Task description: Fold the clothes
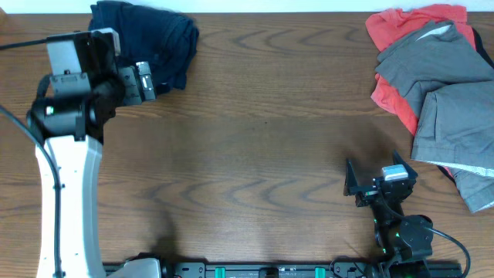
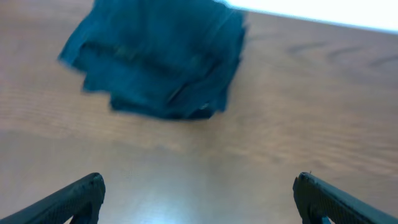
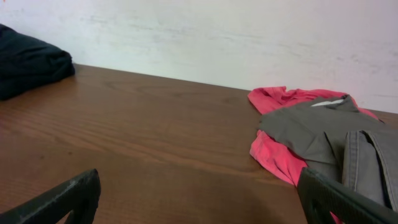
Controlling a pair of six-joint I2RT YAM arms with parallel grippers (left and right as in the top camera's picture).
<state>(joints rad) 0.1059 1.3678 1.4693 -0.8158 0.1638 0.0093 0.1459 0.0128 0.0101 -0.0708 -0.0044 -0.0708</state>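
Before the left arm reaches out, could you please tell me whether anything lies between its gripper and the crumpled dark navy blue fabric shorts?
Nothing visible does: only bare brown wooden table lies between the open left gripper and the dark navy blue fabric shorts.

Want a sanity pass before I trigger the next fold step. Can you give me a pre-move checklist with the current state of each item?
1. Left fingers open, nothing held: ok.
2. Right fingers open, nothing held: ok.
3. Navy shorts bundled at the table's far left, apart from the left fingers: ok.
4. Neatness of that fold: cannot tell, the left wrist view is blurred.
5. Bare wood in the middle of the table to fold on: ok.
6. Next garment lying on its own: not ok. The grey garments lie on top of the coral-red garment in one pile at far right.
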